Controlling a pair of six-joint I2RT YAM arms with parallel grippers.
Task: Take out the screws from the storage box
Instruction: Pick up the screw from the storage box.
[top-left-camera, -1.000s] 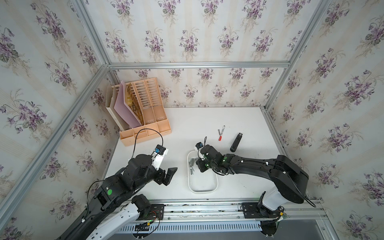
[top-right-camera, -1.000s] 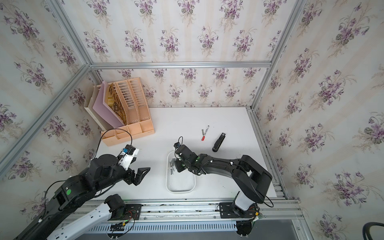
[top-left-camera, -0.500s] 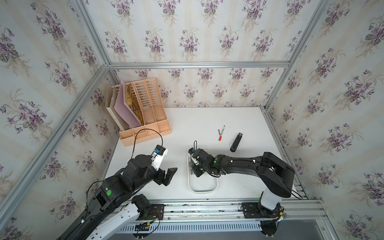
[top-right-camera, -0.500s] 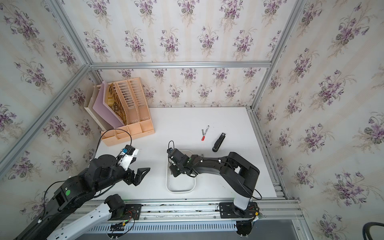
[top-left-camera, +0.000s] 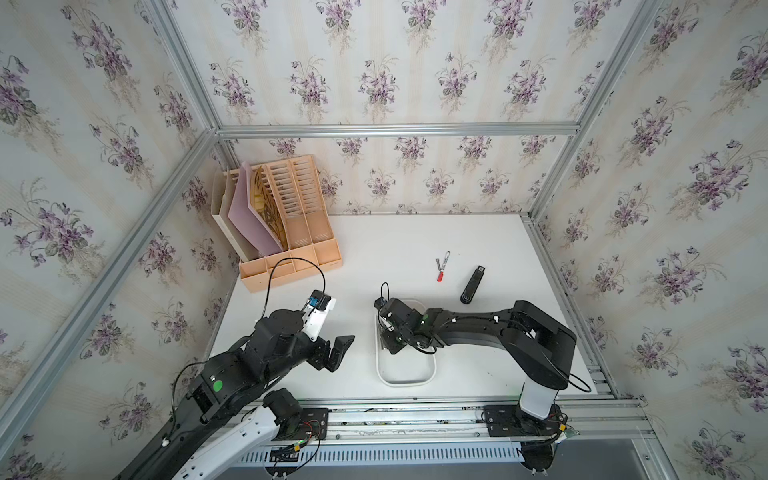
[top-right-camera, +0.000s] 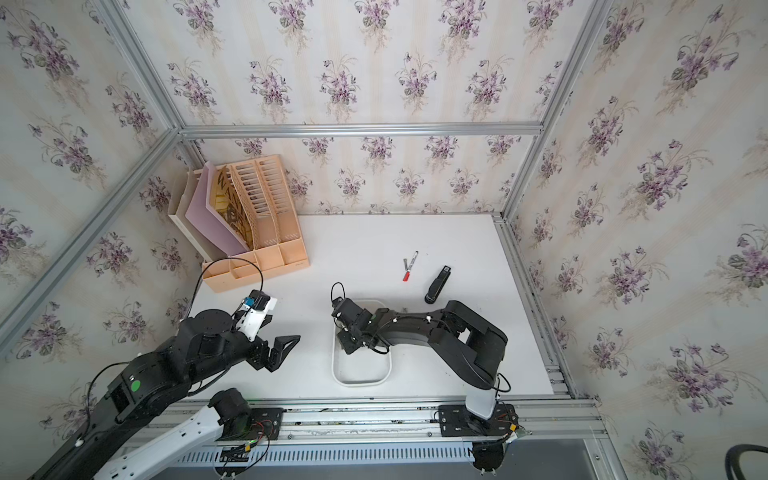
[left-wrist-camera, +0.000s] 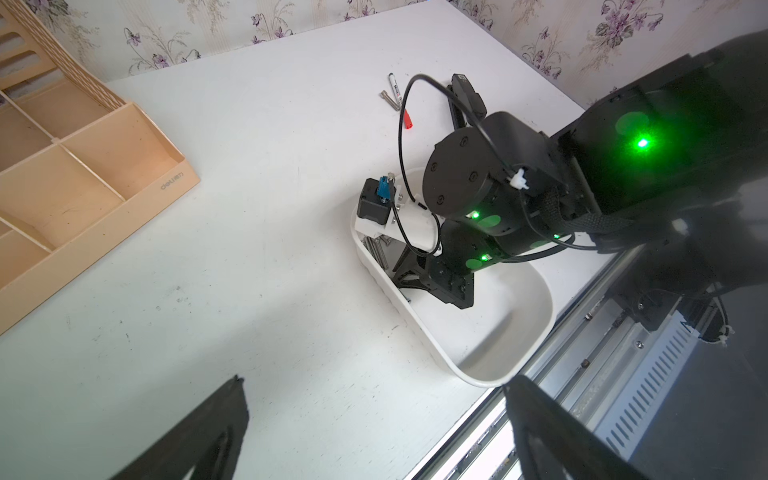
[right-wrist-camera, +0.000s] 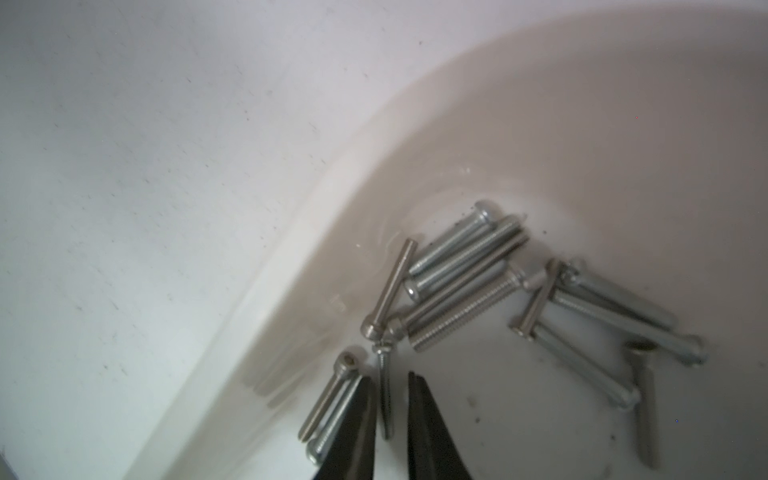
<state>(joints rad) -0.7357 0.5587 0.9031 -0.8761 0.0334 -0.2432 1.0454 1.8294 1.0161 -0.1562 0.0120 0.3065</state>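
Screws (right-wrist-camera: 457, 274), small silver-grey metal bolts, lie heaped in one rounded corner of shallow white plastic storage box (top-left-camera: 433, 365) on white bench (top-left-camera: 395, 249). One more grey bolt (top-left-camera: 437, 264) lies out on bench, just beside red-and-white marker pen (top-left-camera: 444, 266). My right arm stretches low across bench, right gripper (right-wrist-camera: 390, 376) dipped into box, jaws narrow, straddling one thin screw; can't tell if pinched. My left gripper (top-left-camera: 338, 351) hovers over bench beside box, jaws wide.
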